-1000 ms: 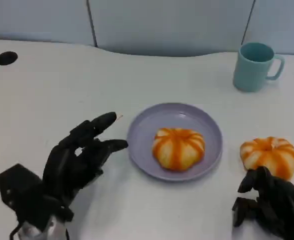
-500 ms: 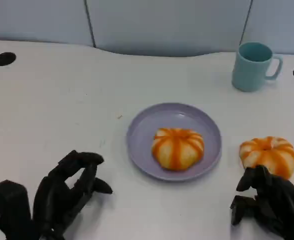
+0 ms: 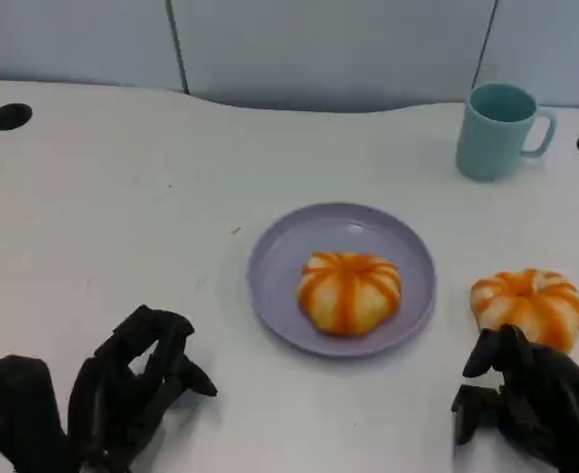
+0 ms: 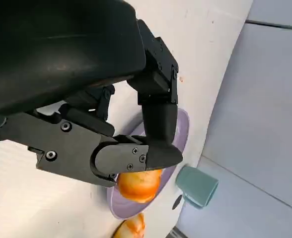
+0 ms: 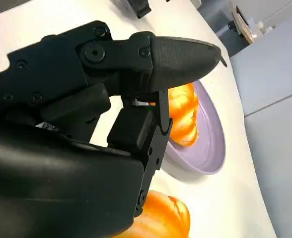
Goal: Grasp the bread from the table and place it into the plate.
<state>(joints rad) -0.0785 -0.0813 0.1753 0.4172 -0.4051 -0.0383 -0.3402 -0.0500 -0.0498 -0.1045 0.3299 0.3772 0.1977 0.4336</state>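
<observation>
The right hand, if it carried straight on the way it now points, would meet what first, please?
Most likely the plate: the right hand sits just behind the bread on the table, fingers aimed past it. Whether hand and bread already touch is unclear.

Right hand (image 5: pixel 111 99): black shell and fingers, curled, nothing between them, one tapered fingertip (image 5: pixel 185 55) pointing toward the plate. Plate (image 5: pixel 210 134): lilac, round, shallow rim, resting on the white table (image 5: pixel 245 208). Bread on plate (image 5: pixel 183 116): orange-striped bun, partly hidden behind the fingers. Second bread (image 5: pixel 161 220): orange-striped bun on the table, outside the plate, just beside the hand's shell; contact cannot be told. Grey panels (image 5: pixel 275 74) beyond the table edge
</observation>
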